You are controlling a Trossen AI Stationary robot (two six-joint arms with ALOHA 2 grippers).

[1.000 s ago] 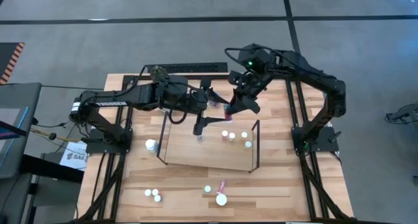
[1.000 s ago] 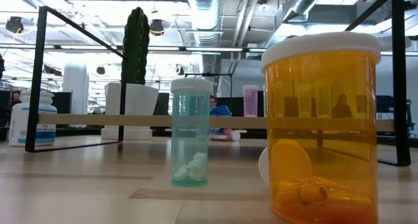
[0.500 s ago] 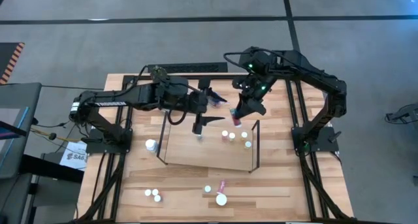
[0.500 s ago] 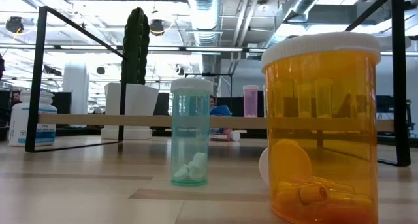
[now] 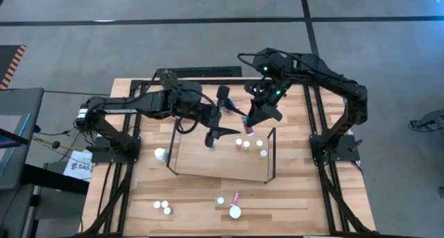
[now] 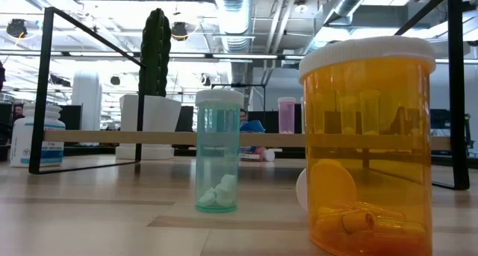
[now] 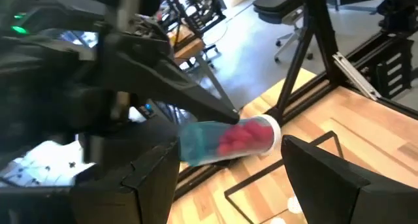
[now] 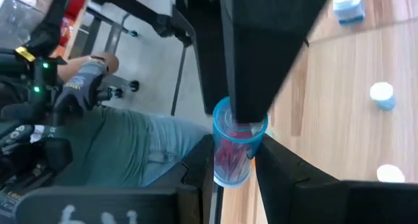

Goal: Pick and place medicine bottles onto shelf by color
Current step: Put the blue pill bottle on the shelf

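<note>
My right gripper (image 5: 248, 124) is shut on a teal medicine bottle (image 7: 228, 139) with red pills and a white cap, above the far edge of the shelf (image 5: 208, 162). My left gripper (image 5: 219, 114) is open and empty just left of it, its fingers spread wide on either side of the bottle's line in the left wrist view. Several small bottles (image 5: 245, 146) stand on the shelf's right part. More bottles (image 5: 161, 207) stand on the table near its front edge. My right gripper pinches the teal bottle's body (image 8: 232, 160) between its two fingers (image 8: 196, 168), coming from above and slanting down. The bottle lies about level in the hold, its white cap (image 7: 274, 129) sticking out to one side. It is lifted clear of shelf and table.
A large orange bottle (image 6: 366, 144) and a teal bottle with white pills (image 6: 218, 151) stand close to the low camera. A white-capped bottle (image 5: 161, 153) stands left of the shelf. A cactus in a white pot (image 6: 153, 99) stands behind the shelf. A pink bottle (image 5: 236, 196) lies near the front.
My right gripper has hardly moved, still holding the teal bottle right beside my left gripper. The bottles on the shelf and table have stayed put.
</note>
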